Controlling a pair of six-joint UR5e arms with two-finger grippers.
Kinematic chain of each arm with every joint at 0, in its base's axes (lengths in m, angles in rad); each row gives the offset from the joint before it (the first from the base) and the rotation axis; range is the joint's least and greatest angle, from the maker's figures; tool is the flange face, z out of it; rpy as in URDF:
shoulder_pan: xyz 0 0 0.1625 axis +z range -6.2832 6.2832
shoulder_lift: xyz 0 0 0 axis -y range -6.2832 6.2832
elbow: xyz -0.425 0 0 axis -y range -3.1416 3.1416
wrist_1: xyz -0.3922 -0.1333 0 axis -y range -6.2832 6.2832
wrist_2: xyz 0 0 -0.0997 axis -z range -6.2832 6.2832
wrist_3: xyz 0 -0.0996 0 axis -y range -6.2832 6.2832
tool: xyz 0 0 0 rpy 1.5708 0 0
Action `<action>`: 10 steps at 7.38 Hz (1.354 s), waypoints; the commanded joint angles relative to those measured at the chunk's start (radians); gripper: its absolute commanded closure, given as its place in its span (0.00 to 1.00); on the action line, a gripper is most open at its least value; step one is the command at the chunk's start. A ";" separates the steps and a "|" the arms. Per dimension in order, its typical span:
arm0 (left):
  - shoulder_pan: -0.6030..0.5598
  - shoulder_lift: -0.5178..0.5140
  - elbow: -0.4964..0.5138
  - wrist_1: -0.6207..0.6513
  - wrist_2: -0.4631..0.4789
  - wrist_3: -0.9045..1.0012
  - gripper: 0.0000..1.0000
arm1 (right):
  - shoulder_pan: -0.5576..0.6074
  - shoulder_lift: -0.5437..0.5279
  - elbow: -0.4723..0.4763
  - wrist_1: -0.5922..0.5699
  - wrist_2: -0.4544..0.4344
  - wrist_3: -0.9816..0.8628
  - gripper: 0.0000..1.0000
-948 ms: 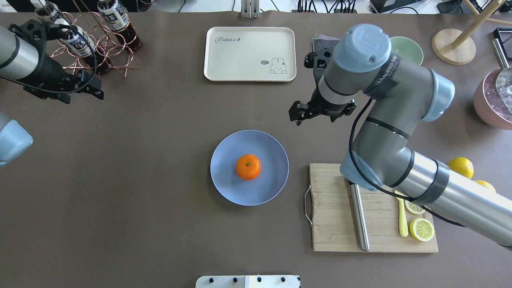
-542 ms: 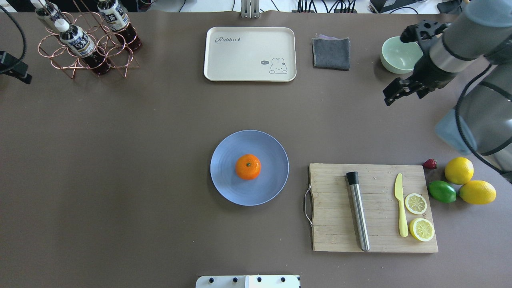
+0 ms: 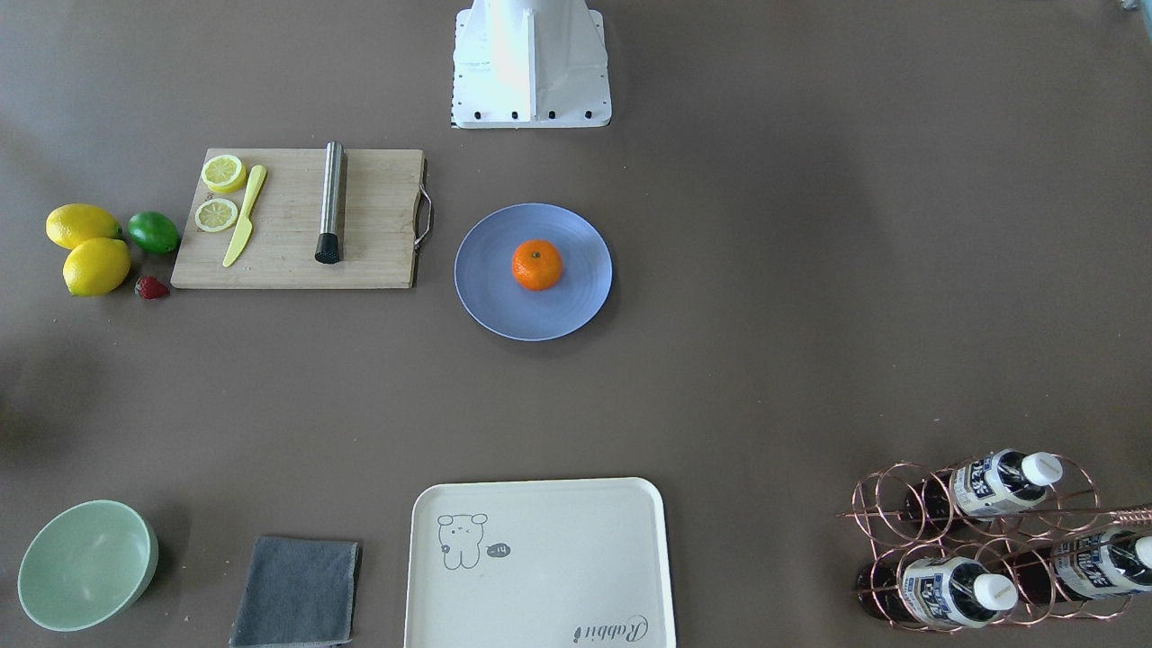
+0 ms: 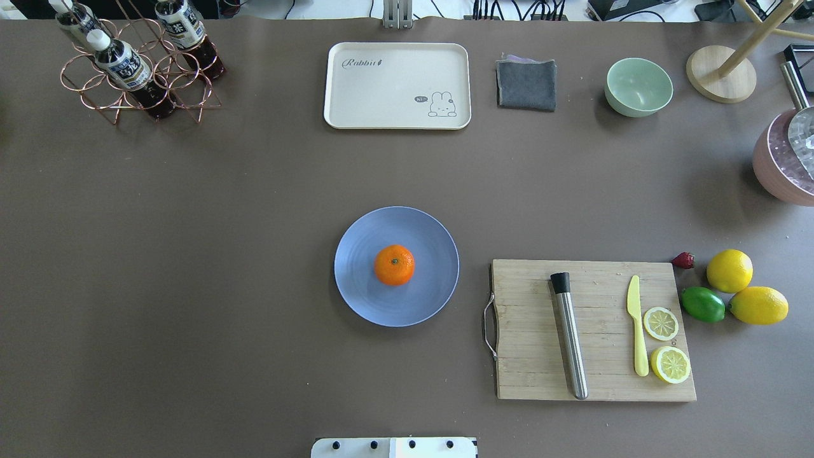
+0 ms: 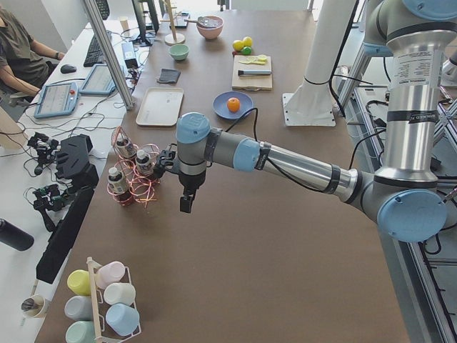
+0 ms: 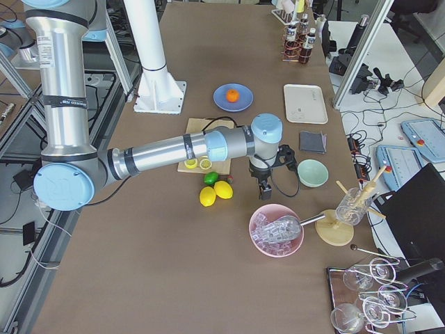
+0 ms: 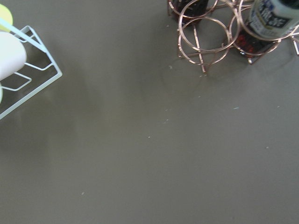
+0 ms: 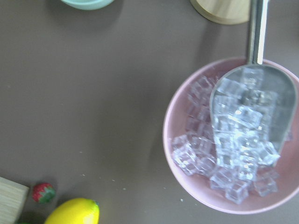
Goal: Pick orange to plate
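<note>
Small round mandarin-like orange (image 4: 394,264), green stem dot up, sits on the round shallow light-blue plate (image 4: 434,289), roughly at its centre, touching nothing else. The front-facing view shows the same: orange (image 3: 537,265) resting on the plate (image 3: 490,301), no arm over it.

Neither arm shows in the overhead or front view. The black two-finger left gripper (image 5: 186,204) shows only in the left side view, pointing down over bare table just beside the copper wire bottle rack (image 7: 203,59), well apart from the plate. Can't tell if its fingers are apart or together. The black two-finger right gripper (image 6: 264,192) shows only in the right side view, hanging near the pink bowl of clear ice cubes (image 8: 167,135) and the yellow lemons (image 4: 729,270), also well apart from the plate. Can't tell its finger state either. Neither wrist view shows fingers, and nothing is seen held.

Progress judgement: the placing looks done, since the orange lies settled on the plate and free of both grippers. Nothing is left for the orange itself; at most the arms need to park.

Rectangular wooden cutting board (image 4: 534,356) lies just beside the plate, untouched.
</note>
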 commanded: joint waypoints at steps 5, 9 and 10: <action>-0.032 0.066 0.017 -0.058 -0.039 0.016 0.03 | 0.091 -0.038 -0.094 0.010 -0.003 -0.126 0.00; -0.032 0.067 0.017 -0.058 -0.038 0.014 0.02 | 0.094 -0.039 -0.094 0.010 -0.005 -0.126 0.00; -0.032 0.067 0.017 -0.058 -0.038 0.014 0.02 | 0.094 -0.038 -0.095 0.010 -0.006 -0.126 0.00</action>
